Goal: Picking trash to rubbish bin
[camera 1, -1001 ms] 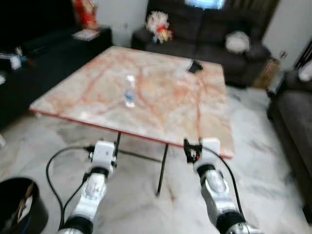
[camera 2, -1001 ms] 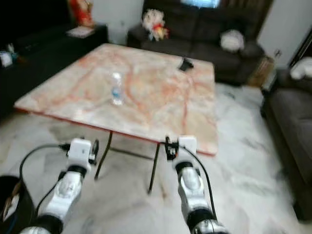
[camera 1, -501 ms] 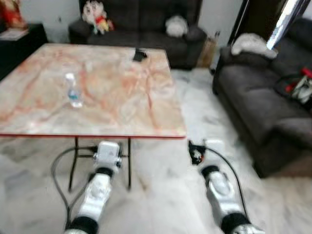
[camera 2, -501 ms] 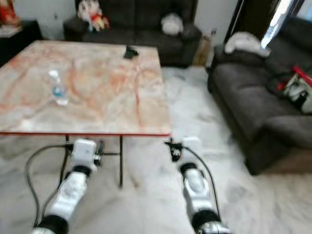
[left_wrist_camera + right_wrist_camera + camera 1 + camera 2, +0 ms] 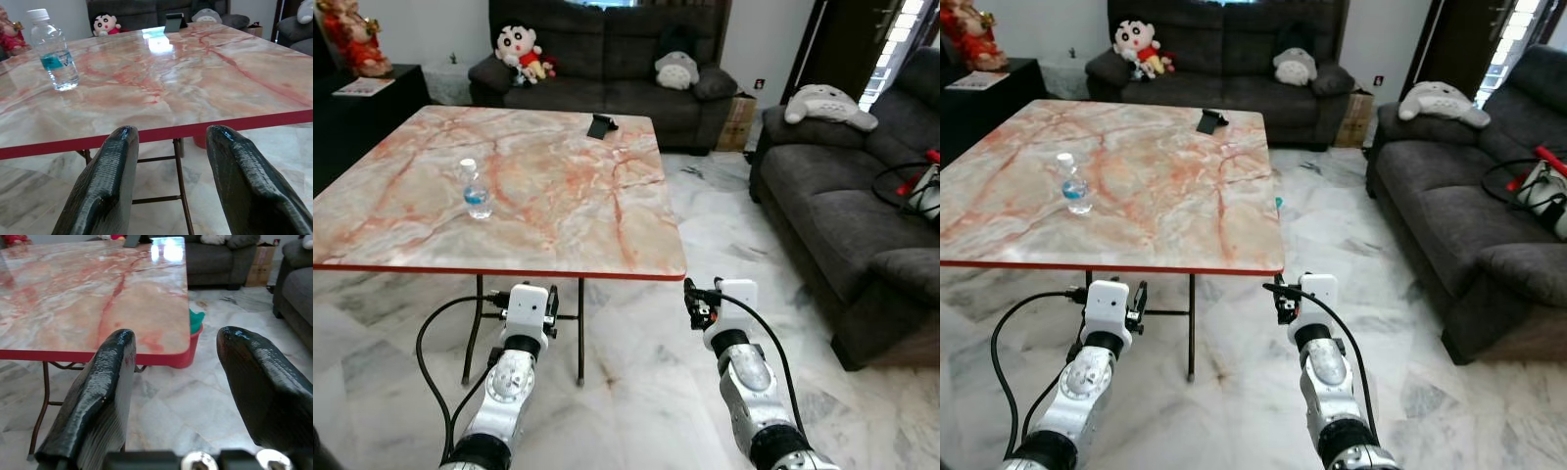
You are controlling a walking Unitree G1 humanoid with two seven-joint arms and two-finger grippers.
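1. Left eye view: square pink-veined marble table with red edge [image 5: 558, 211] on thin metal legs, glossy top. Small clear plastic water bottle with blue label [image 5: 475, 190] stands upright on the table's left half, well apart from both arms; it's the likely trash. Black phone-like slab [image 5: 601, 125] lies near the far edge. Left gripper [image 5: 551, 305] and right gripper [image 5: 693, 304] hang below the near edge over polished marble floor [image 5: 636, 392].
2. Right eye view: same layout; dark fabric sofas [image 5: 1449, 211] at rear and right, plush toys [image 5: 1141, 41] on the cushions.
3. Left wrist view: both ribbed black fingers [image 5: 105, 186] spread wide, nothing between them; bottle sits ahead, past the table rim.
4. Right wrist view: fingers [image 5: 98, 396] wide apart, empty. Red container with something green [image 5: 194, 333] sits just under the table's right edge.
5. Risks: the bottle looks light, smooth and near-empty, so a fast approach could tip it or roll it off the slick top. The grippers are below the tabletop, so raising them too close could clip the red edge.
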